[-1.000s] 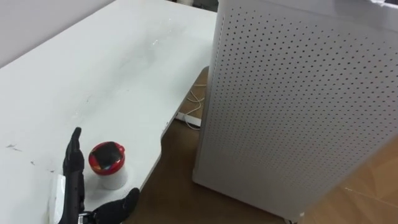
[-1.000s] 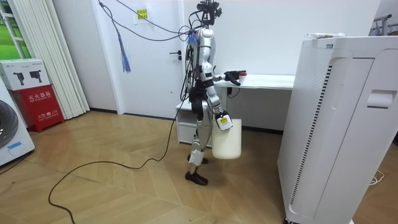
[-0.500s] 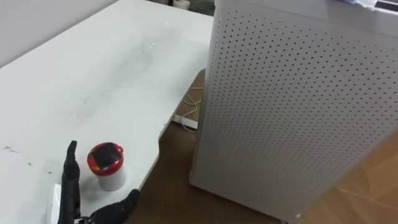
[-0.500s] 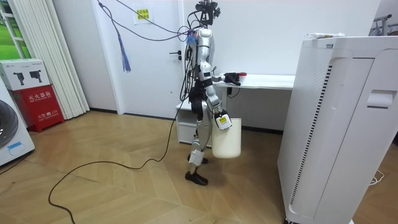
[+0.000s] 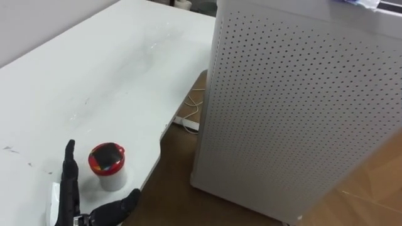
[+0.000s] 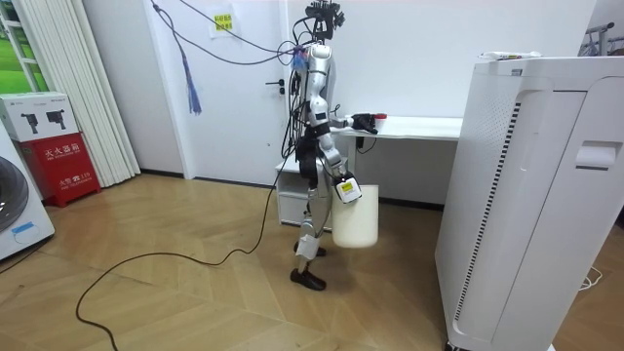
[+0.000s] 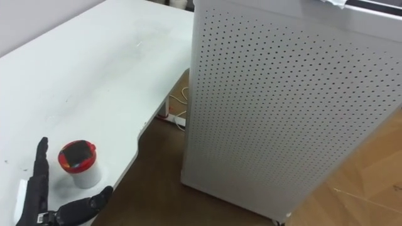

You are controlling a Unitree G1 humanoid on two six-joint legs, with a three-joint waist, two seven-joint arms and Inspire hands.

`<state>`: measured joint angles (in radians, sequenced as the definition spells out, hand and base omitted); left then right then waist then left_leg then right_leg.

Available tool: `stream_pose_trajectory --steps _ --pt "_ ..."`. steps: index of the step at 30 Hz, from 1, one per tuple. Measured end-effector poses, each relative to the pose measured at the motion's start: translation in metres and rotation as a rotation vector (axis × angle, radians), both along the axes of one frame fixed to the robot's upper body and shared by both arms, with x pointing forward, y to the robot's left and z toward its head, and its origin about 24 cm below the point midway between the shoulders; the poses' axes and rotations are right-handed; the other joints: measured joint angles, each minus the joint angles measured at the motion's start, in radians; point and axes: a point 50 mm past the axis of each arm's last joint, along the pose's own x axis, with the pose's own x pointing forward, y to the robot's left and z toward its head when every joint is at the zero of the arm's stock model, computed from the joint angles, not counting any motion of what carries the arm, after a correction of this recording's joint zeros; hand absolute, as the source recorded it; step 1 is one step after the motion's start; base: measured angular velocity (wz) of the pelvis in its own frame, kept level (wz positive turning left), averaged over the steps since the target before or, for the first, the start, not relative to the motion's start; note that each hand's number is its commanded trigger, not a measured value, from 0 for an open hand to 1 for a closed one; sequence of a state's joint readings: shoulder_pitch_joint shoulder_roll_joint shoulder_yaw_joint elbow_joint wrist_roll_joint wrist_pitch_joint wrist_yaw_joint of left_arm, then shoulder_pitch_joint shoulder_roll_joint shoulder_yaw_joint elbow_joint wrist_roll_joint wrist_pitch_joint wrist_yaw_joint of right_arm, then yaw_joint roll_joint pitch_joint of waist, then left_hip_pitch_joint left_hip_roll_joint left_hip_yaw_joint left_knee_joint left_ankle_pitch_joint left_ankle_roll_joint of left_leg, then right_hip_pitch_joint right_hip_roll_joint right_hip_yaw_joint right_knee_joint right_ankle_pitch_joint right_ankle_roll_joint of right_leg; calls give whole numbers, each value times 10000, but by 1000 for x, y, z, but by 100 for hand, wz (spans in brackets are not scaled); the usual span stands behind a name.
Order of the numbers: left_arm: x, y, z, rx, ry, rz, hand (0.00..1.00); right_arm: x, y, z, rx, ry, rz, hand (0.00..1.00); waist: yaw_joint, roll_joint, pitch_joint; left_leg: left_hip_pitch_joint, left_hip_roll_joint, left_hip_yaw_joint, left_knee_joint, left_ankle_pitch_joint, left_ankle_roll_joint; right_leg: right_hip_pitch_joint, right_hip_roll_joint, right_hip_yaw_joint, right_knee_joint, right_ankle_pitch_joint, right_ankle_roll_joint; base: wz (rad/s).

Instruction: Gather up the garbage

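One of each: a count of the things at the white table and in the room.
One table point(image 5: 113, 75) bears one small cup point(image 5: 108, 166) with a red lid, with one left hand point(image 5: 71, 199) beside it. One tall perforated white cabinet point(image 5: 295, 107) stands next to the table. The room view adds one white bucket point(image 6: 356, 222), one red box point(image 6: 57, 146) and one washing machine point(image 6: 15, 210).
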<state>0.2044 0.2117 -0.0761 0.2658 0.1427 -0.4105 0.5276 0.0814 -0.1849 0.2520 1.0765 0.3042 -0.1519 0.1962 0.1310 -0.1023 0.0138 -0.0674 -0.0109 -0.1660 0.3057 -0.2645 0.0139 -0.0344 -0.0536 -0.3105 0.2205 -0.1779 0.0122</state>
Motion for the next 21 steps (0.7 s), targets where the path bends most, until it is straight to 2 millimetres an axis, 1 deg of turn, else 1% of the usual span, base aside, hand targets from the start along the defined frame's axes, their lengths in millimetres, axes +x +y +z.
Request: stream_pose_trajectory --steps 7,16,20,21 --pt "6 8 5 -206 -262 534 0 2 1 1 23 -87 12 100 -196 2 0 34 6 44 -10 0 0 1 9 63 2 2 -4 -1" --pt "11 10 9 -373 -537 936 0 5 6 1 211 -231 39 100 -448 2 3 212 19 95 -52 0 0 167 13 101 -12 2 -4 0" --pt "13 10 11 -379 -604 934 0 5 9 1 309 -202 41 100 -460 1 2 230 35 136 -51 0 0 167 19 123 -1 14 -18 -2" --pt "15 9 12 -381 -654 923 9 4 10 1 359 -187 62 100 -459 1 1 236 37 141 -48 0 0 169 20 126 3 17 -22 0"
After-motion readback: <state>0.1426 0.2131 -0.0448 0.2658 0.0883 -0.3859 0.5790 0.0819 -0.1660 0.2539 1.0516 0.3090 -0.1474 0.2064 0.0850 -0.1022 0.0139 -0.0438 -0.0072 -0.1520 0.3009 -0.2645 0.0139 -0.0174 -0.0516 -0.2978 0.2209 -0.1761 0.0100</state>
